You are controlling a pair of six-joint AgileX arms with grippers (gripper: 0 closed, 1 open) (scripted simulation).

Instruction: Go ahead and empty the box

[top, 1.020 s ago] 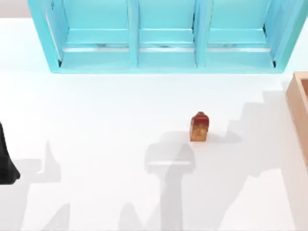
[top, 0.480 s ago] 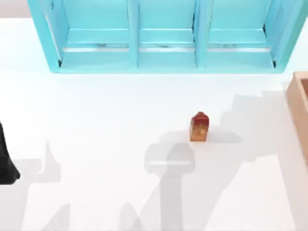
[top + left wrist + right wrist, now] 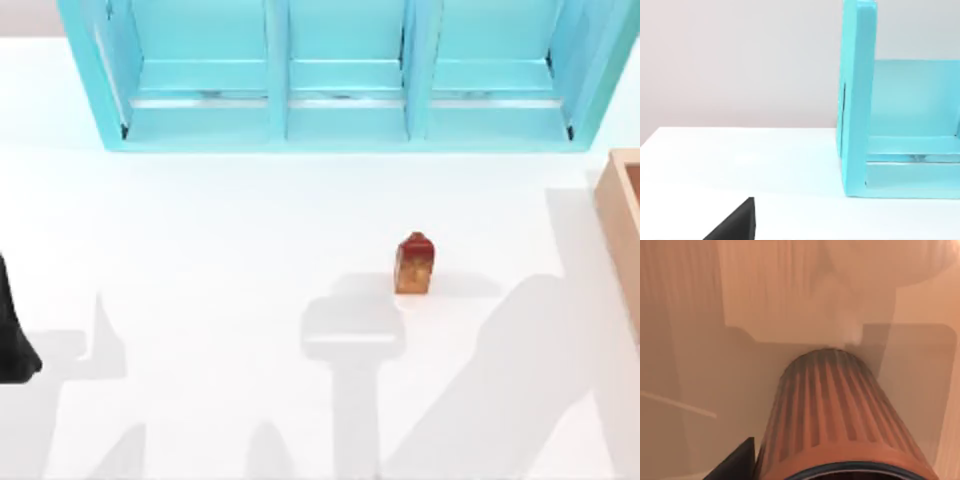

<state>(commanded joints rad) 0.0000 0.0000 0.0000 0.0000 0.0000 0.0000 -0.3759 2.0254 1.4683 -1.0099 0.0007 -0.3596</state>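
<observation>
The box [image 3: 622, 215] is tan wood-coloured and stands at the table's right edge, cut off by the top view's border. In the right wrist view its plain inner walls and floor [image 3: 695, 355] surround a ribbed brown cylinder-shaped object [image 3: 835, 415] with a dark rim, seen very close. A dark piece of my right gripper [image 3: 735, 462] shows just beside that object. My left arm [image 3: 12, 335] is parked at the table's left edge, and a dark piece of my left gripper [image 3: 735, 225] shows above the white table.
A big cyan three-compartment cabinet [image 3: 340, 75] spans the back of the table. A small red-orange carton [image 3: 414, 263] stands upright right of the table's middle. Arm shadows lie across the white table's front part.
The right arm's shadow on the table has slid toward the front right. The carton, the cabinet and the left arm have not moved.
</observation>
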